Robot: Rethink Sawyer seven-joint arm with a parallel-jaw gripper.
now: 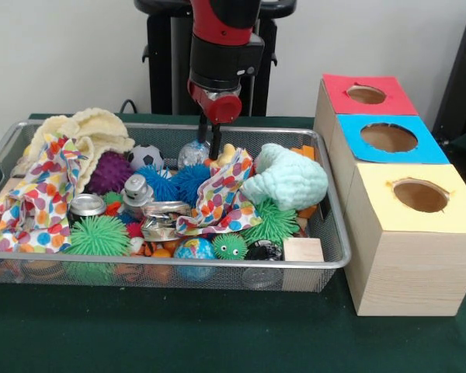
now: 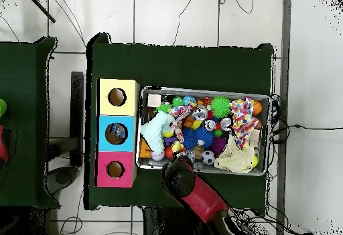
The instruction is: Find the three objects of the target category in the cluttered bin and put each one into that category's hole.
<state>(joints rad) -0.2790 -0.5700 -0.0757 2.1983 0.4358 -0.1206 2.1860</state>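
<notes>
Gripper [image 1: 211, 148] grips a crinkly clear bottle [image 1: 193, 154] at the bin's [image 1: 171, 265] far side.

Bin [image 1: 335, 260] crammed with toys; blue-topped hole [image 1: 388, 137] unobstructed.

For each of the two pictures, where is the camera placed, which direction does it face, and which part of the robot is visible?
Front view: the camera sits across the table, facing the robot; the red and black arm comes down from the top, its hand at the far side of the bin.
Overhead view: the camera looks straight down, robot base at the bottom; the arm reaches up toward the bin.
Both show the bin and the blue-topped box with its hole, turned half round between views.
</notes>
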